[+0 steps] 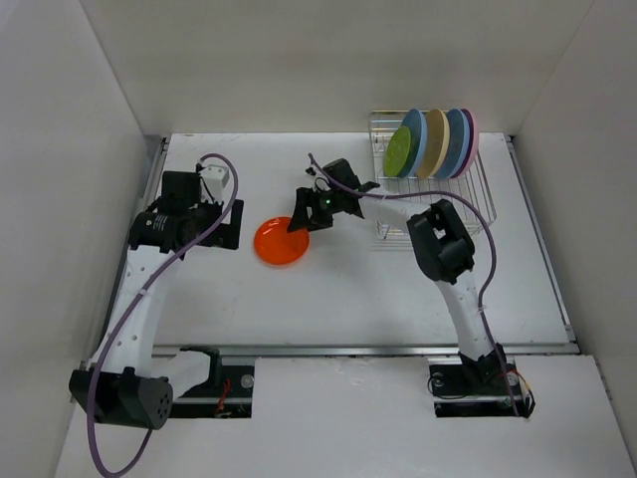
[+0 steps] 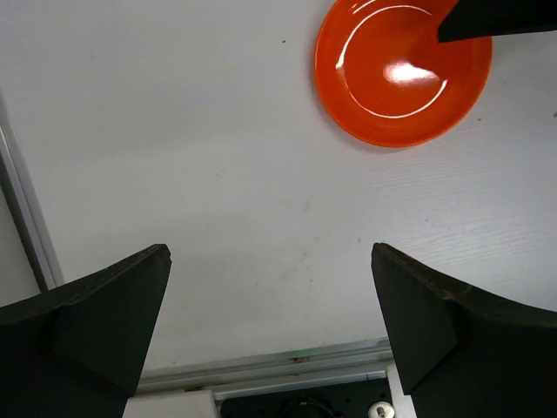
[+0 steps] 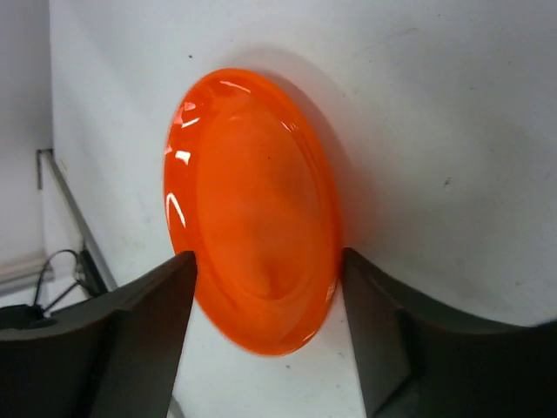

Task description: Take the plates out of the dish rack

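The small orange plate (image 1: pixel 280 242) lies flat on the white table left of centre; it also shows in the left wrist view (image 2: pixel 396 78) and the right wrist view (image 3: pixel 257 209). My right gripper (image 1: pixel 301 221) is open at the plate's right edge, its fingers (image 3: pixel 139 331) standing wide on either side of the rim. The silver wire dish rack (image 1: pixel 478 202) stands at the back right. It holds the lime green (image 1: pixel 401 154), light blue (image 1: pixel 416 142), tan (image 1: pixel 435 144), darker blue (image 1: pixel 456 141) and pink (image 1: pixel 472 137) plates on edge. My left gripper (image 1: pixel 225 233) is open and empty, left of the orange plate.
White walls close in the table at the left, back and right. A metal rail (image 1: pixel 358 350) runs along the table's front edge, also in the left wrist view (image 2: pixel 261 366). The right arm's purple cable (image 1: pixel 398 196) hangs in front of the rack.
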